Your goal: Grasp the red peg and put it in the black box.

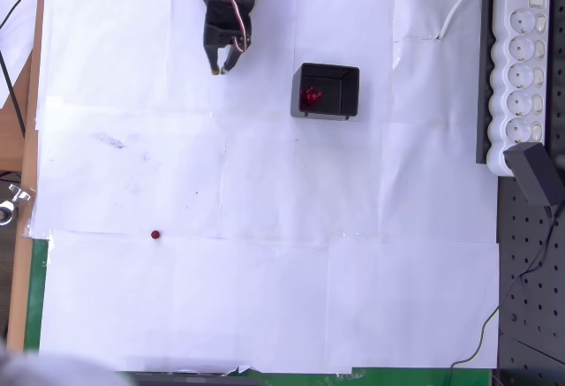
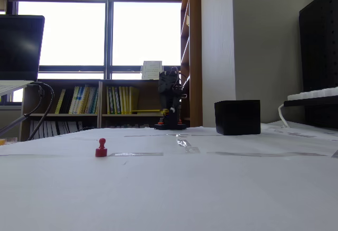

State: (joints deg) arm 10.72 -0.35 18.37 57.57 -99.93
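The red peg [image 1: 155,235] stands alone on the white paper at the lower left of the overhead view. In the fixed view the red peg [image 2: 101,148] is upright in the left foreground. The black box [image 1: 328,67] sits at the upper middle with a cluster of red pieces [image 1: 311,96] inside; in the fixed view the black box [image 2: 237,117] is right of the arm [image 2: 170,101]. My gripper [image 1: 221,69] hangs at the top of the overhead view, left of the box and far from the peg. Its fingers look shut and hold nothing.
A white power strip [image 1: 521,68] lies along the right edge, with a black adapter [image 1: 538,177] below it. White paper sheets [image 1: 265,298] cover the table. A black pegboard [image 1: 530,298] borders the lower right.
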